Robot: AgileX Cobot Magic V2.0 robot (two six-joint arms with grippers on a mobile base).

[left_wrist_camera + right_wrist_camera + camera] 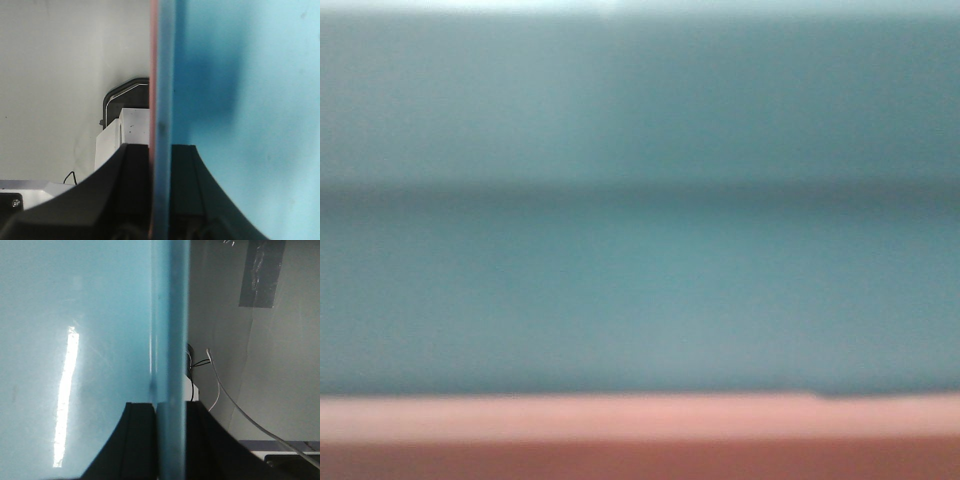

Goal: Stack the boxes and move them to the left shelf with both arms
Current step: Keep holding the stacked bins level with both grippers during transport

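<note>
The light blue box (640, 250) fills the front view at close range, blurred, with the pink box (640, 440) as a band along the bottom edge. In the left wrist view my left gripper (161, 165) is shut on an upright wall. The blue box (250, 100) lies on the wall's right, and a thin strip of the pink box (153, 75) hugs its left face, so one is nested in the other. My right gripper (172, 415) is shut on the opposite wall of the blue box (75, 315). The left shelf is out of view.
Beyond the left gripper a white block (127, 130) and a black rounded part (125, 90) are on a pale flat surface below. Past the right gripper there are thin cables (220, 390), a grey tape patch (260, 275) and a grey flat surface below.
</note>
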